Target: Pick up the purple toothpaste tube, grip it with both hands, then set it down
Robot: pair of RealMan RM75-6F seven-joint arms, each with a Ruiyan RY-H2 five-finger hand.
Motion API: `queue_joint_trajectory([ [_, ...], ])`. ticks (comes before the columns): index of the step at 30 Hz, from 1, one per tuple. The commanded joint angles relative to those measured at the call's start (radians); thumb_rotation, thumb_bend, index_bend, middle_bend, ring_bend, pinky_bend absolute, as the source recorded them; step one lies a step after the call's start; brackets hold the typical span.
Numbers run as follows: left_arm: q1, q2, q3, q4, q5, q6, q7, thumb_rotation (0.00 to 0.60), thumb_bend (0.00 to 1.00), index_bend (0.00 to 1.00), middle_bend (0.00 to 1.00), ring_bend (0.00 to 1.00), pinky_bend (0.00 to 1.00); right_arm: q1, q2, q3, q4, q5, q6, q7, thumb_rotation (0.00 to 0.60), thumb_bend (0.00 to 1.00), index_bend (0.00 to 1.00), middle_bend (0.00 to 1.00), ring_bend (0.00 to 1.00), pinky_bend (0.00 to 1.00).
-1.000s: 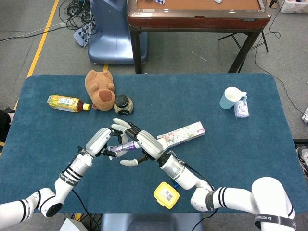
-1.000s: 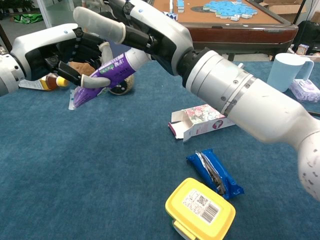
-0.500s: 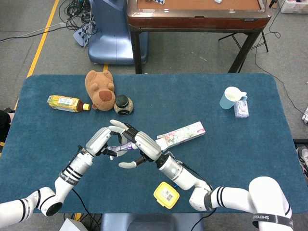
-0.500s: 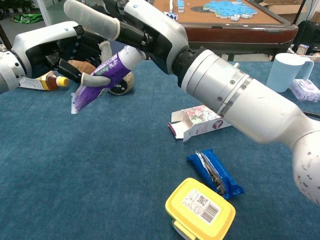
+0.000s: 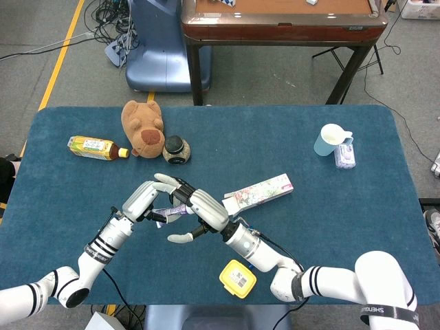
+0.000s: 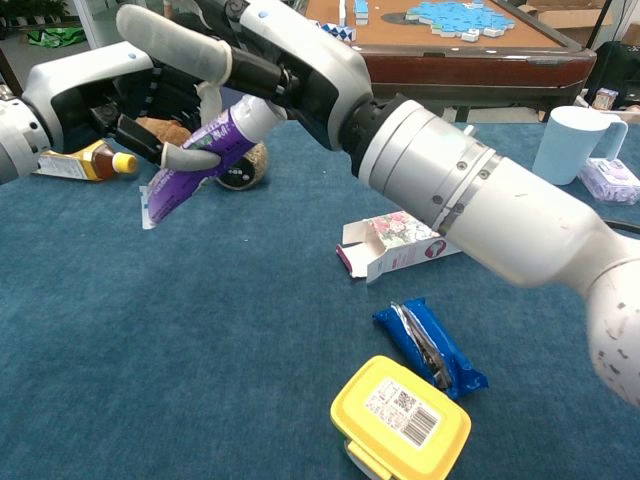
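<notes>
The purple toothpaste tube (image 6: 200, 155) hangs above the blue table, slanting down to the left, its flat end lowest; in the head view the tube (image 5: 172, 209) shows only as a small purple strip between the two hands. My left hand (image 6: 110, 95) (image 5: 139, 201) grips its middle from the left, one finger hooked under it. My right hand (image 6: 275, 60) (image 5: 196, 210) is open at the cap end on the right, with one finger stretched out straight over the tube.
Under my right forearm lie a flowered carton (image 6: 395, 243), a blue snack wrapper (image 6: 428, 345) and a yellow box (image 6: 400, 420). A tea bottle (image 5: 96, 147), plush bear (image 5: 143, 127) and dark jar (image 5: 177, 149) sit back left. A blue mug (image 5: 331, 139) stands back right.
My right hand has drifted slightly left and toward me with the tube held by my left hand only. The tube's flat end has dipped a little lower.
</notes>
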Motion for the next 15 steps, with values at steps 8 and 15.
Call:
queue_joint_trajectory([
  [8,0.004,-0.002,0.004,0.008,0.011,0.015,-0.003,0.6,0.43,0.56,0.67,0.54,0.36,-0.007,0.016,-0.007,-0.017,-0.013,0.022,-0.002,0.297,0.0,0.0,0.0,0.0,0.0],
  [15,0.013,0.008,0.027,0.019,0.048,0.037,0.015,0.6,0.43,0.56,0.67,0.54,0.36,-0.021,0.06,-0.008,-0.052,-0.032,0.056,-0.037,0.297,0.0,0.0,0.0,0.0,0.0],
])
